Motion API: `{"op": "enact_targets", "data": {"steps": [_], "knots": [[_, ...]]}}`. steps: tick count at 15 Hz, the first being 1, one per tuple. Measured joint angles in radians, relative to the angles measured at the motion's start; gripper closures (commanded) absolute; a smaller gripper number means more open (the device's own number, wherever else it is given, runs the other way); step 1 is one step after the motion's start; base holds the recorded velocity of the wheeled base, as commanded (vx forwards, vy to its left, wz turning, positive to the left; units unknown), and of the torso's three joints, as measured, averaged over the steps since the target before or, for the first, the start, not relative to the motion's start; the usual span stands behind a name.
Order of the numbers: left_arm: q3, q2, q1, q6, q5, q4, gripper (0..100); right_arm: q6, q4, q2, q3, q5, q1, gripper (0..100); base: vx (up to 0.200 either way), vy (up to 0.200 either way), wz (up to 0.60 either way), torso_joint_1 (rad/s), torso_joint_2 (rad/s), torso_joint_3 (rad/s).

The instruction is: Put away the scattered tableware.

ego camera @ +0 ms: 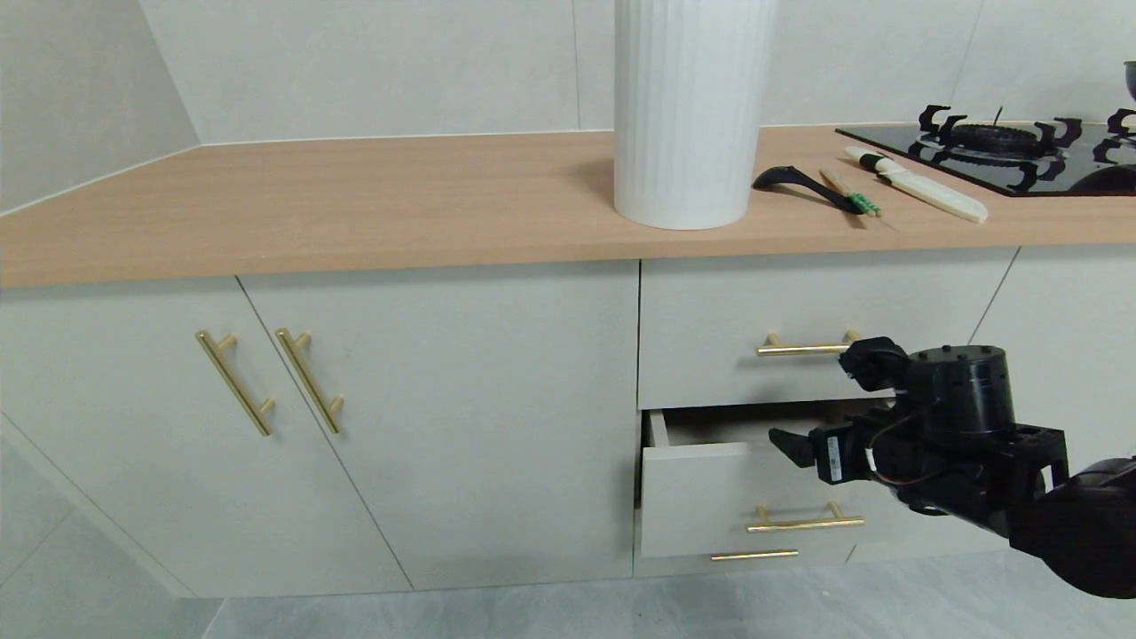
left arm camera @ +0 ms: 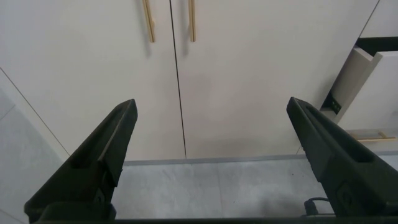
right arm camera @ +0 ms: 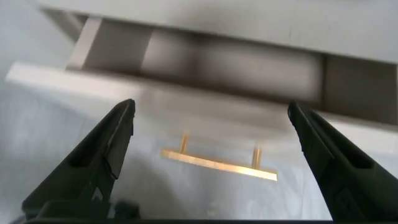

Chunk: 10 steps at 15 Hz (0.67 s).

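Note:
On the wooden countertop (ego camera: 355,204) lie a black ladle (ego camera: 794,184), a pair of chopsticks (ego camera: 852,193) and a white-sheathed knife (ego camera: 919,184), all to the right of a tall white ribbed holder (ego camera: 688,111). Below them a drawer (ego camera: 701,497) with a gold handle (ego camera: 803,522) stands partly pulled out. My right gripper (ego camera: 818,398) is open, just in front of and above the drawer's front edge, holding nothing. In the right wrist view the right gripper (right arm camera: 211,109) looks down on the drawer handle (right arm camera: 219,163). My left gripper (left arm camera: 211,104) is open and empty, low before the cabinet doors.
A black gas hob (ego camera: 1003,151) sits at the counter's far right. A shut upper drawer with a gold handle (ego camera: 806,347) is above the pulled-out one. Two cabinet doors with gold handles (ego camera: 235,382) are to the left. Grey tiled floor (ego camera: 532,612) lies below.

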Motion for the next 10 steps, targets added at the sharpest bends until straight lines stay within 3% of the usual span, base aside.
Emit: {"op": "enact_targets", "data": {"steps": [5, 10], "knots": [[0.0, 0.0, 0.0, 0.0, 0.0, -0.001, 0, -0.004, -0.338, 0.221, 0.002, -0.105, 0.0, 0, 0.0, 0.0, 0.0, 0.0, 0.0, 0.0], [0.0, 0.0, 0.0, 0.0, 0.0, -0.001, 0, -0.003, -0.357, 0.292, 0.0, -0.107, -0.003, 0, 0.0, 0.0, 0.0, 0.0, 0.0, 0.0]]}}
